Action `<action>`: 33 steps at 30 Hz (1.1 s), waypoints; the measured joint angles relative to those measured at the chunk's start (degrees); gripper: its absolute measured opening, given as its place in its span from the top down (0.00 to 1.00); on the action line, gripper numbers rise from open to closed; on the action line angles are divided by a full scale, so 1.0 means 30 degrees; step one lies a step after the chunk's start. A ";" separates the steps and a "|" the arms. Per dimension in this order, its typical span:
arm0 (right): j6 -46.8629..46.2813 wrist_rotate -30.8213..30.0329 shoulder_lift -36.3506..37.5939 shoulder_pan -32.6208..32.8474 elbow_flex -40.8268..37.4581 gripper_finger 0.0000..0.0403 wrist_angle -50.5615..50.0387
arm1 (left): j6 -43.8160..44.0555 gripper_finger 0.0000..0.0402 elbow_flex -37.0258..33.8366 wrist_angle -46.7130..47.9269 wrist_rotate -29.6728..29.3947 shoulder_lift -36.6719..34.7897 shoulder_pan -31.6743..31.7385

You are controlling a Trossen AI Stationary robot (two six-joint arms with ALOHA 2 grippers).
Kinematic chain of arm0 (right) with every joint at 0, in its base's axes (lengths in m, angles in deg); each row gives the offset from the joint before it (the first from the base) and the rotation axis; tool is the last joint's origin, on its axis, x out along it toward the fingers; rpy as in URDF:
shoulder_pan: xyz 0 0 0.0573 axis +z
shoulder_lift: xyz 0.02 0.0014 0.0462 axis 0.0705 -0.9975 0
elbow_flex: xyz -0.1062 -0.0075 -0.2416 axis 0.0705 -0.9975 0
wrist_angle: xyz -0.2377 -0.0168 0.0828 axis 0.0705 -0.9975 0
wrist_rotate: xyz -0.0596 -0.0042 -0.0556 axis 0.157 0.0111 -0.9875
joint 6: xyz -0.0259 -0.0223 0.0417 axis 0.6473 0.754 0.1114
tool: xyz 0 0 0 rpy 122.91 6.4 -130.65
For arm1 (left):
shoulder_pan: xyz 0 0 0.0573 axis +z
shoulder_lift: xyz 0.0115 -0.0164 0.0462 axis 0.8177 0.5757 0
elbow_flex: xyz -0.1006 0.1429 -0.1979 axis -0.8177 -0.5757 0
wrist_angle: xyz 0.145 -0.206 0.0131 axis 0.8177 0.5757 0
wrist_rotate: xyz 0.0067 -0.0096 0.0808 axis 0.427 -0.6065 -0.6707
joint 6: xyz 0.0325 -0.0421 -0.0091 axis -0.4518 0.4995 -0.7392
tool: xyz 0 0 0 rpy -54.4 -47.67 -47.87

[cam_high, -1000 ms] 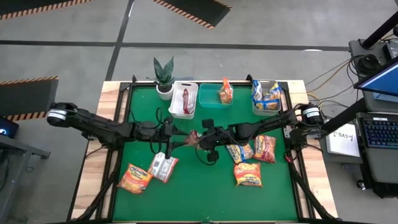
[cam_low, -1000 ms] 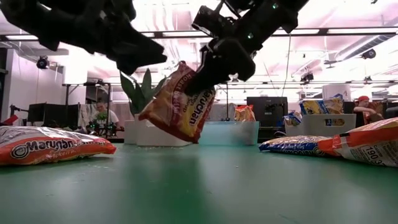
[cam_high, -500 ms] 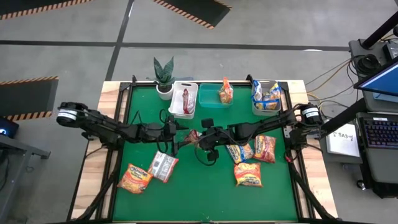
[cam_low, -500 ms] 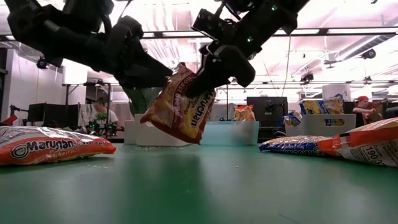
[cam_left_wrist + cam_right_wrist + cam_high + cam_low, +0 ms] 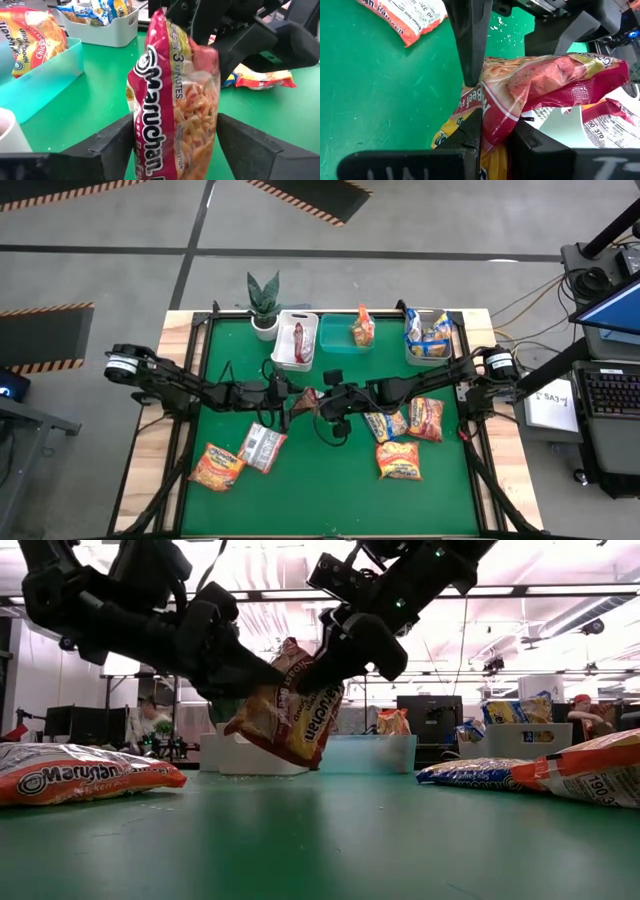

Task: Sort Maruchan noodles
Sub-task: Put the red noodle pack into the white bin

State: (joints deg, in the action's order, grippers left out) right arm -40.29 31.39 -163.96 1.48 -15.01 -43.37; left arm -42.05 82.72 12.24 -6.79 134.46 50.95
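A red-brown Maruchan packet point(image 5: 308, 400) hangs above the middle of the table, clear of the green mat in the low view point(image 5: 288, 708). My right gripper point(image 5: 326, 402) is shut on it, coming from the table's right. My left gripper point(image 5: 293, 399) comes from the left and is open. In the left wrist view its fingers point(image 5: 117, 142) stand on either side of the packet's lower half point(image 5: 175, 105). Several loose packets lie flat on the mat: two near left point(image 5: 217, 466) and three on the right point(image 5: 399, 460). My right gripper pinches the packet's upper end point(image 5: 496, 122) between its two fingers, slanting down from the table's right side. The packet hangs tilted below the fingers, lifted clear of the mat. My left gripper's fingers flank the packet closely; whether they touch it I cannot tell.
Along the far edge stand a white bin point(image 5: 283, 350) with a red packet, a teal bin point(image 5: 335, 333) with an orange one and a grey bin point(image 5: 412, 356) with blue ones. A potted plant point(image 5: 264, 300) stands at the far left corner. Bare mat shows near the front middle.
My left gripper has moved toward the table's right, up to the hanging packet, until its open fingers stand around it. My right gripper has held the packet in the same place throughout.
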 joint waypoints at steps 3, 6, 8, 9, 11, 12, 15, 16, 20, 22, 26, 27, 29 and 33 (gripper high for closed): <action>0.0000 0.0000 0.0000 0.0000 0.0000 0.89 0.0069 | 0.0000 0.43 0.0029 0.0008 0.0016 0.0000 0.0000; 0.0154 -0.0007 0.0000 0.0000 0.0000 0.89 0.0061 | 0.0000 0.53 0.0029 0.0037 0.0029 -0.0022 0.0000; 0.0281 -0.0010 0.0000 0.0031 0.0000 0.89 0.0061 | 0.0000 0.60 0.0029 0.0020 0.0036 -0.0029 0.0000; 0.0339 -0.0015 -0.0005 0.0036 0.0000 0.89 0.0066 | 0.0013 0.64 0.0029 -0.0007 0.0036 -0.0029 0.0000; 0.0667 -0.0015 -0.0007 0.0036 0.0000 0.89 0.0069 | 0.0156 0.72 0.0029 -0.0045 0.0047 -0.0031 0.0000; 0.0694 -0.0030 -0.0007 0.0036 0.0000 0.88 0.0067 | 0.0192 0.75 0.0029 -0.0050 0.0067 -0.0036 0.0000; 0.0201 -0.0066 -0.0007 0.0029 0.0000 0.84 0.0070 | 0.0219 0.84 0.0029 -0.0029 0.0080 -0.0036 0.0000; 0.0034 -0.0071 -0.0007 0.0029 0.0007 0.82 0.0084 | 0.0219 0.86 0.0029 -0.0029 0.0080 -0.0036 0.0000; -0.0548 -0.0073 -0.0007 0.0029 0.0007 0.73 0.0083 | 0.0222 0.90 0.0029 -0.0033 0.0080 -0.0036 -0.0002; -0.0839 -0.0061 -0.0007 0.0029 0.0015 0.68 0.0076 | 0.0223 0.90 0.0029 -0.0043 0.0069 -0.0036 0.0000; -0.1253 0.0007 0.0278 0.0029 0.0015 0.60 -0.0143 | 0.0219 0.90 0.0029 -0.0059 0.0066 -0.0190 0.0000; -0.1253 0.0007 0.0473 0.0029 0.0015 0.58 -0.0206 | 0.0219 0.90 0.0029 -0.0086 0.0059 -0.0293 0.0000; -0.1259 0.0001 0.0981 0.0029 0.0015 0.54 -0.0516 | 0.0008 0.90 0.0029 -0.0026 0.0048 -0.0630 0.0000; -0.1598 0.0003 0.2317 -0.0124 0.0015 0.50 -0.1198 | -0.0680 0.90 0.0029 0.0628 -0.0001 -0.1772 0.0000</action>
State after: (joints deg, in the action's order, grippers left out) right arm -45.08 31.40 -157.01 1.11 -14.97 -46.97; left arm -44.09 82.81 14.12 -6.79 129.14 50.95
